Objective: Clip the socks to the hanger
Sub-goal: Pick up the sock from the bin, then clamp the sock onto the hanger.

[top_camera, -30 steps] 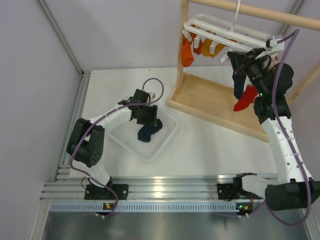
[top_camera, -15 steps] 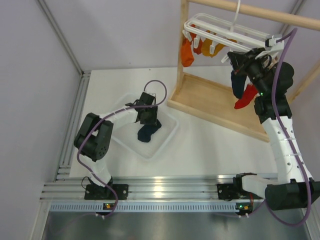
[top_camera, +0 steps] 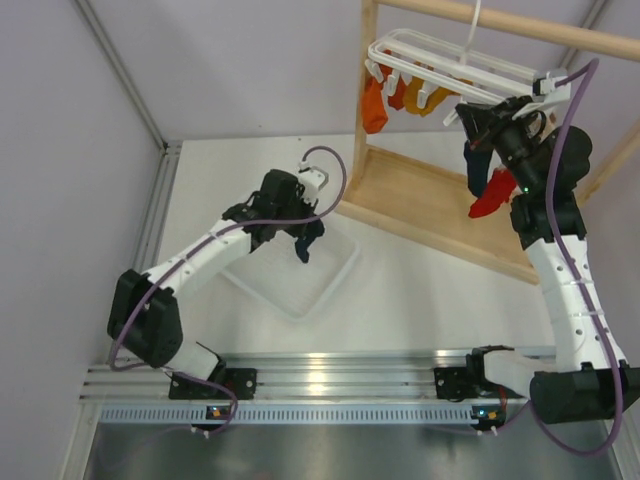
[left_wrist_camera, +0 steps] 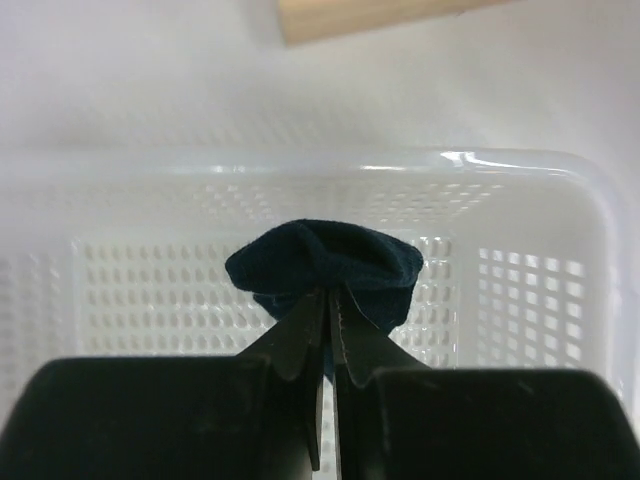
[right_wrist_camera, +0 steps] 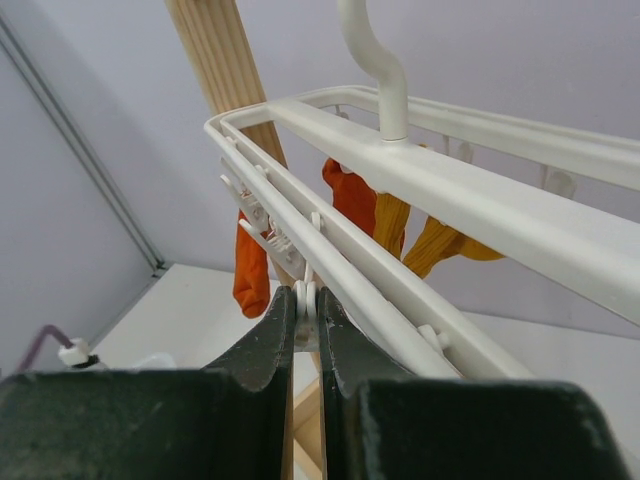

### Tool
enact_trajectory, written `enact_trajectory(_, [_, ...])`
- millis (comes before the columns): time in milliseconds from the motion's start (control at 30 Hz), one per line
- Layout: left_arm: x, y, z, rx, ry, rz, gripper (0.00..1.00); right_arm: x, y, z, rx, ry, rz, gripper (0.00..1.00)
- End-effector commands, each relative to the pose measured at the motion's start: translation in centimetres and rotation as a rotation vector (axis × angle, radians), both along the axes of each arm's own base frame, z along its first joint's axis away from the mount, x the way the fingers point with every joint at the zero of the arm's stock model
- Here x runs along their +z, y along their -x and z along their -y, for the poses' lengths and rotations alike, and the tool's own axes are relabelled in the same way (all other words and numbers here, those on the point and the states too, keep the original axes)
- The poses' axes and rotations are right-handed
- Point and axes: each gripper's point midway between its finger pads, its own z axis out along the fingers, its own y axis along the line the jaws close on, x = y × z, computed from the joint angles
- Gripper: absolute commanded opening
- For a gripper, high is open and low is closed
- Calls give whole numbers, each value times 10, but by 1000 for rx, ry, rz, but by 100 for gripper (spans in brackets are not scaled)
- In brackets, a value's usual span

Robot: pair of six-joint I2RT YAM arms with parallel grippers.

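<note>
My left gripper (top_camera: 306,236) is shut on a dark navy sock (top_camera: 305,248) and holds it above the white basket (top_camera: 330,285). In the left wrist view the navy sock (left_wrist_camera: 325,262) bunches at the tips of the left gripper (left_wrist_camera: 328,292). High at the right, my right gripper (top_camera: 470,118) is shut on a small white clip (right_wrist_camera: 306,296) under the white hanger (top_camera: 440,60); that grip shows plainly at the right gripper (right_wrist_camera: 306,300). Just below it, another navy sock (top_camera: 473,168) and a red sock (top_camera: 490,196) hang beside the right wrist.
Orange socks (top_camera: 374,105) and yellow socks (top_camera: 425,98) hang clipped on the hanger's far side. The hanger hooks on a light wooden rack (top_camera: 420,205) whose base tray lies between the two arms. The perforated basket rim (left_wrist_camera: 500,165) is below the left gripper.
The left gripper has shut on the navy sock in the basket and lifted it up and toward the rack. The right arm has stayed at the clip.
</note>
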Motion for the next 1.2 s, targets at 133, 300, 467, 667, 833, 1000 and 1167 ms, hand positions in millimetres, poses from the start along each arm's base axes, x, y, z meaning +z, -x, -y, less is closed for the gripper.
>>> enact_trajectory(133, [131, 7, 54, -482, 71, 479, 9, 16, 17, -10, 78, -3, 58, 0])
enact_trajectory(300, [180, -3, 95, -591, 155, 580, 9, 22, 20, -18, 134, -37, 59, 0])
enact_trajectory(467, [217, -9, 132, -685, 241, 696, 9, 26, 23, -27, 192, -75, 52, 0])
enact_trajectory(667, [250, -12, 170, -754, 315, 847, 9, 27, 25, -33, 237, -107, 32, 0])
enact_trajectory(833, [275, -15, 199, -763, 393, 935, 8, 28, 25, -35, 252, -115, 27, 0])
enact_trajectory(1000, [302, -18, 218, -741, 448, 1018, 9, 26, 27, -38, 266, -101, 23, 0])
enact_trajectory(1167, [314, -18, 235, -759, 473, 1056, 9, 24, 29, -38, 268, -62, 28, 0])
